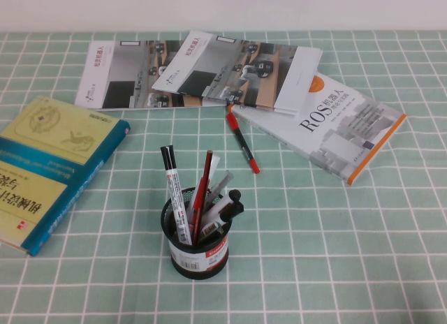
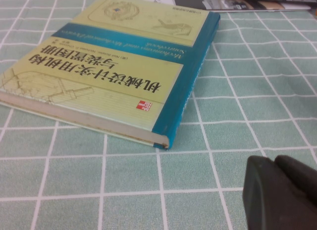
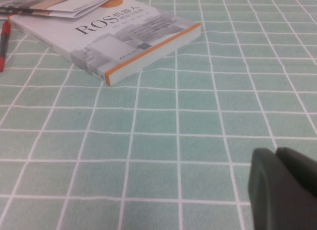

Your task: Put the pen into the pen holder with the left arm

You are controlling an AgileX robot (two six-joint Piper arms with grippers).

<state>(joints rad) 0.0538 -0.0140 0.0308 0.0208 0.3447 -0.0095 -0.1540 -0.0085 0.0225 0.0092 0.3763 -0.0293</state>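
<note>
Slim black pen with red cap and red end: lying flat at centre of the high view, on the green-checked surface, beside the white ROS book. Black wire-mesh pen holder: lower centre, upright, holding other markers. Left tool: pressed together, empty, near the teal-spined book. Right tool: low over the surface; pressed together, empty.

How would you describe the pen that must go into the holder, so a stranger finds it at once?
Start from the white book printed with "ROS", on the right side of the table. Along that book's left edge, on the green checked cloth, lies the pen. It has a black barrel with red ends and lies flat, alone, while the other pens stand in the mesh holder.
</note>
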